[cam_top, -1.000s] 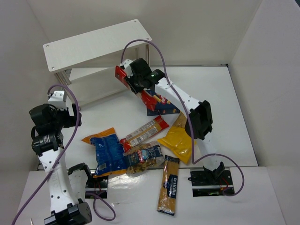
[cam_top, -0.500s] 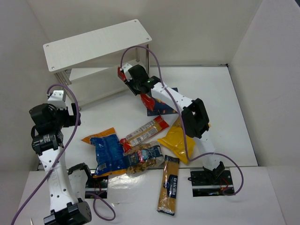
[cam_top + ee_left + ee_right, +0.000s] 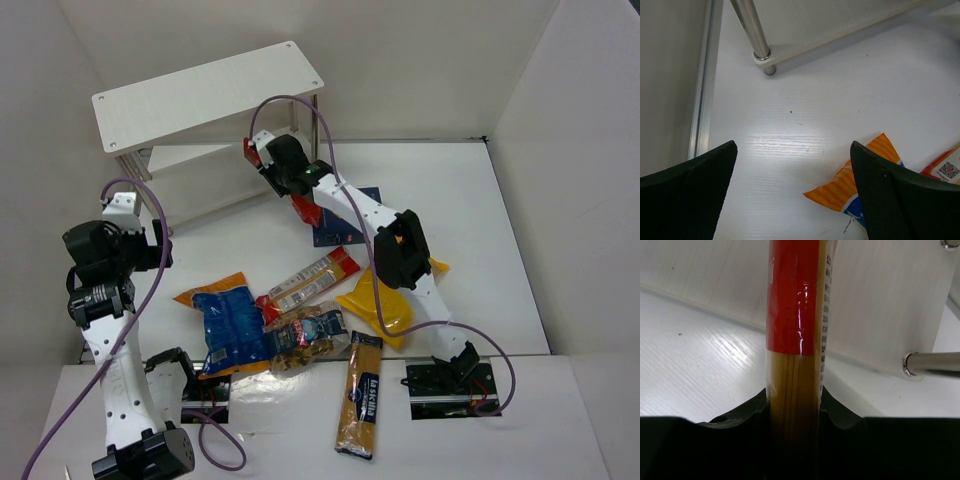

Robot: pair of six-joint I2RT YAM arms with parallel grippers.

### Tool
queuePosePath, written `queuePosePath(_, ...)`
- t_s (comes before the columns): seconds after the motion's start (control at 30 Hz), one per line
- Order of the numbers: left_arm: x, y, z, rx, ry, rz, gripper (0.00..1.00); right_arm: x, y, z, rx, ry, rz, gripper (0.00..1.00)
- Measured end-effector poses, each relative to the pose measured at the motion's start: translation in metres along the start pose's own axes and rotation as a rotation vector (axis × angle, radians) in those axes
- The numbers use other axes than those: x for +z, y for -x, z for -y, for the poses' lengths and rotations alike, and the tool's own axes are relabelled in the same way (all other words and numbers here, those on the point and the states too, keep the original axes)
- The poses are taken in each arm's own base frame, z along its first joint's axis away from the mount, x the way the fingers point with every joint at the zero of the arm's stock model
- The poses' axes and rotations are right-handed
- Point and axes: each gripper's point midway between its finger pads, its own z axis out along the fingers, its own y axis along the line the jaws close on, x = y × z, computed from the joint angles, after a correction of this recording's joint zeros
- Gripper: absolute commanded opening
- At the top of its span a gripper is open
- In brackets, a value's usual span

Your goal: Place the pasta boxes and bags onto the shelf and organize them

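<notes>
White worktop (image 3: 470,200); my right gripper (image 3: 794,407) clamps spaghetti pack (image 3: 792,315); angled tip may snag shelf (image 3: 200,95); left gripper (image 3: 791,165) wide, empty.

A white table (image 3: 500,200) with a faint wood-like grain fills the floor of a plain white enclosure. A back wall (image 3: 420,60) and two side walls, left (image 3: 40,120) and right (image 3: 590,180), stand at its edges. A paler white panel (image 3: 560,420) runs along the near side. In the left wrist view a silver metal rail (image 3: 702,90) runs where the tabletop meets the grey wall. A few tiny dark specks (image 3: 791,112), perhaps marks or crumbs, dot the surface near a patch of glare (image 3: 785,142).
</notes>
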Motion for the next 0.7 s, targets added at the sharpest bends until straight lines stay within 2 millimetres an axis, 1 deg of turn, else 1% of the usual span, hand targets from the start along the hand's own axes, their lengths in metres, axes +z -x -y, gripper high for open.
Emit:
queuePosePath(0.2,0.000,0.000,0.000,0.000,-0.001,0.000,0.99,-0.001,0.015,0.007,0.005,-0.017,0.030,0.00)
queuePosePath(0.3,0.000,0.000,0.000,0.002,-0.001,0.000,0.99,0.003,0.023,0.012,0.009,-0.030,0.049,0.00)
queuePosePath(0.43,0.000,0.000,0.001,0.002,-0.006,0.001,0.99,0.012,0.029,0.020,0.015,-0.048,0.051,0.00)
queuePosePath(0.5,0.000,0.000,0.002,0.003,-0.010,0.002,0.99,0.020,0.035,0.023,0.020,-0.055,0.064,0.00)
queuePosePath(0.53,0.000,0.000,0.002,0.002,-0.012,0.002,0.99,0.024,0.043,0.027,0.022,-0.070,0.096,0.00)
queuePosePath(0.57,0.000,0.000,0.002,0.001,-0.013,0.003,0.99,0.028,0.046,0.030,0.022,-0.081,0.118,0.00)
queuePosePath(0.63,0.000,0.000,0.002,0.001,-0.015,0.003,0.99,0.032,0.046,0.029,0.028,-0.076,0.128,0.00)
queuePosePath(0.7,0.000,0.001,0.003,0.002,-0.021,0.004,0.99,0.031,0.041,0.027,0.031,-0.063,0.111,0.00)
